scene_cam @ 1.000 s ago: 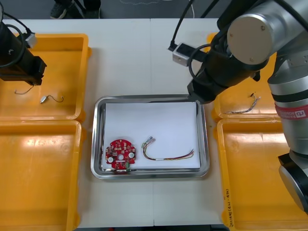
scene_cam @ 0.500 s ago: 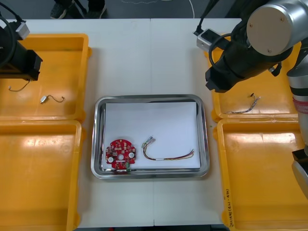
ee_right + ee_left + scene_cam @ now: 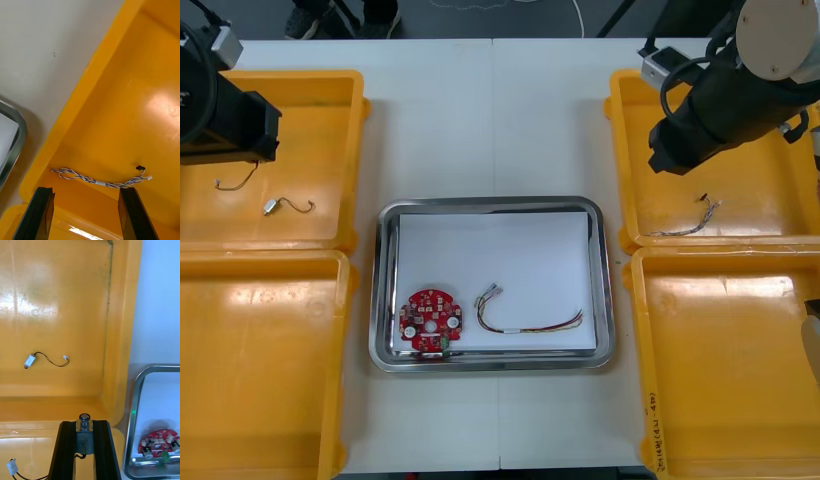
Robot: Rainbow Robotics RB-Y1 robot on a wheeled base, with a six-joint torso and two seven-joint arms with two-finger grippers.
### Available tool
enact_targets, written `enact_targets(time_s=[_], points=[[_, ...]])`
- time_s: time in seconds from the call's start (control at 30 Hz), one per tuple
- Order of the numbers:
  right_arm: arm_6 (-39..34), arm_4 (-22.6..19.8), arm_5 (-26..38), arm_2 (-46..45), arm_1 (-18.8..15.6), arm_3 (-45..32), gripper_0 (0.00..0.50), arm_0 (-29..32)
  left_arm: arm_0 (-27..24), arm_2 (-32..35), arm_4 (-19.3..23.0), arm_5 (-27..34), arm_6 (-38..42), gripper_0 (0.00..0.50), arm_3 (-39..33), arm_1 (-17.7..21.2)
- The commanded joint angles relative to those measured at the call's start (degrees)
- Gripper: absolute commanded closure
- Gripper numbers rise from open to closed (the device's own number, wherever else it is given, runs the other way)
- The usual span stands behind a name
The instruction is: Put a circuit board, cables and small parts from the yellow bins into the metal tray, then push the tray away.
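Note:
My left gripper [image 3: 84,444] is shut on a small metal part [image 3: 84,426], held above the far left yellow bin [image 3: 330,110]; the part's thin black wire [image 3: 235,183] dangles below it. Another small metal part [image 3: 273,207] with a wire lies on that bin's floor. My right gripper [image 3: 85,213] is open over the far right yellow bin [image 3: 750,190], just short of a twisted blue and white cable [image 3: 101,182] lying there. The metal tray [image 3: 383,290], white inside, holds a round red circuit board [image 3: 431,321] and a red and yellow cable [image 3: 530,322].
The two near yellow bins [image 3: 260,380] [image 3: 725,370] flank the tray. Bare table lies beyond the tray, between the far bins. The far left bin's wall [image 3: 112,363] stands between my left gripper and the tray's corner [image 3: 135,416].
My right arm has swung from the tray's far right corner out over the far right bin. The left arm has shifted slightly, the part's wire swinging with it.

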Motion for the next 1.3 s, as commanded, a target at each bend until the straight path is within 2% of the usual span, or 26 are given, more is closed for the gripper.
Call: enact_targets(time_s=[0.03,0.27,0.43,0.5,0.7,0.87,1.1,1.3], points=[[-1.3,1.6,0.3,-5.1,-2.0,3.3,0.000,-3.6,-0.1,-2.1,0.4,0.5,9.4,0.500,-4.6,0.8],[-2.0,5.6,0.3,-7.9,-2.4,6.6,0.000,-3.8,-1.5,-6.6,-0.1,0.5,14.6,0.500,-6.2,-2.3],[-3.4,8.0,0.3,-9.7,-2.4,8.7,0.000,-3.8,-2.9,-10.1,-2.8,0.5,15.8,0.500,-6.2,-5.2],[-4.8,8.9,0.3,-10.6,-2.4,10.0,0.000,-3.9,-3.0,-10.5,-4.8,0.5,16.1,0.500,-6.1,-7.9],[-11.9,8.6,0.3,-11.4,-2.4,12.4,0.000,-3.9,-3.0,-12.0,-10.6,0.5,16.6,0.500,-5.3,-14.6],[-17.4,8.6,0.3,-11.8,-2.2,14.4,0.000,-3.8,-3.1,-14.7,-13.6,0.5,16.8,0.500,-3.9,-18.2],[-23.0,8.5,0.3,-13.8,-1.8,18.9,0.000,-3.9,-3.3,-18.0,-15.3,0.5,17.4,0.500,0.1,-21.1],[-24.7,8.6,-0.2,-14.2,-1.7,21.9,0.000,-3.8,-3.3,-20.7,-15.8,0.5,18.0,0.500,2.0,-22.3]])
